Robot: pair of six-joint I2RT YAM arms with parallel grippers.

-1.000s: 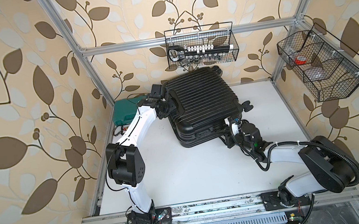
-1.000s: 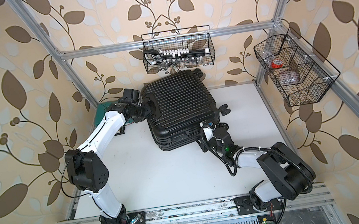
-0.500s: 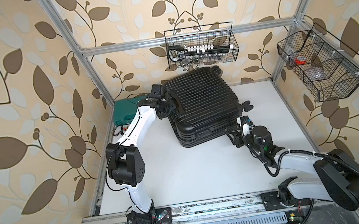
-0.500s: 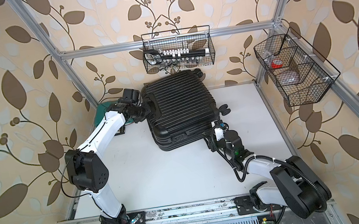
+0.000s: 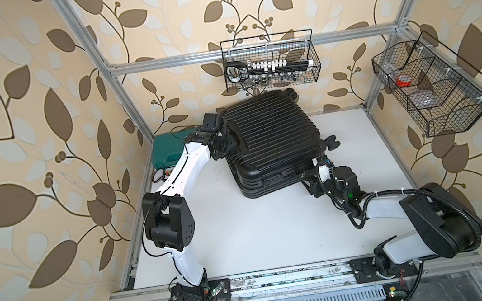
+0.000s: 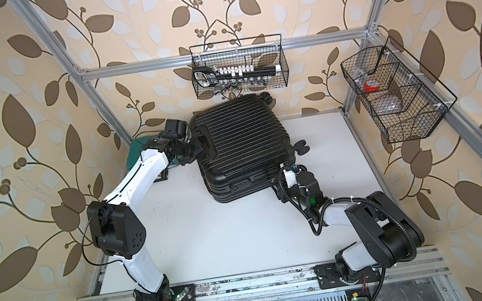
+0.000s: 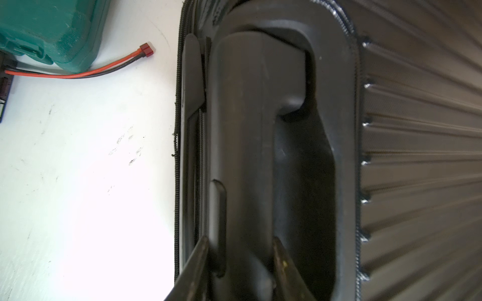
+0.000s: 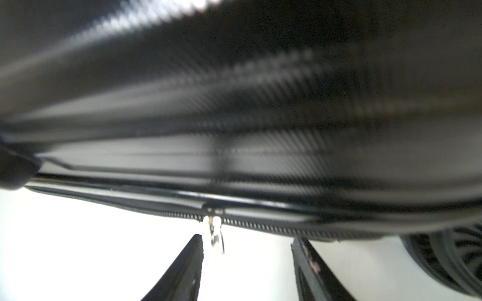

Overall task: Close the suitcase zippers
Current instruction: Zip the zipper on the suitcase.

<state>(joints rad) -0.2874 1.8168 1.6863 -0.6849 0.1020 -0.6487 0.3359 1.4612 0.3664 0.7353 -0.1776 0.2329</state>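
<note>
Suitcase point(image 5: 267, 140) shells lie shut on the white tabletop point(image 5: 246, 232) toward its 12 o'clock end in both top views, ribbed side up. The left jaws sit at the case's 9 o'clock edge and the right jaws low at its 5 o'clock corner, just below a caster wheel point(image 5: 332, 143) at 4 o'clock. A teal tool case point(image 5: 167, 146) rests at 9 o'clock of the suitcase behind the left arm, and two wire baskets point(image 5: 270, 61) hang on the frame at 12 and 2 o'clock, well clear. The left wrist view shows the left jaws clamped on the side handle point(image 7: 245, 156), apparently bracing the case, with the zipper track point(image 7: 177, 130) running alongside. A red-and-black cable point(image 7: 104, 70) lies loose on the tabletop near the tool case. The right wrist view, rather blurred, shows the right jaws apart and empty, with the small metal zipper pull point(image 8: 215, 229) dangling from the track between them, close to one finger. The step in hand looks like lining up on that pull. Next the jaws would need to ease forward, pinch it, then draw it along the seam. The wheel point(image 8: 456, 255) sits close beside the track and may crowd that run.
</note>
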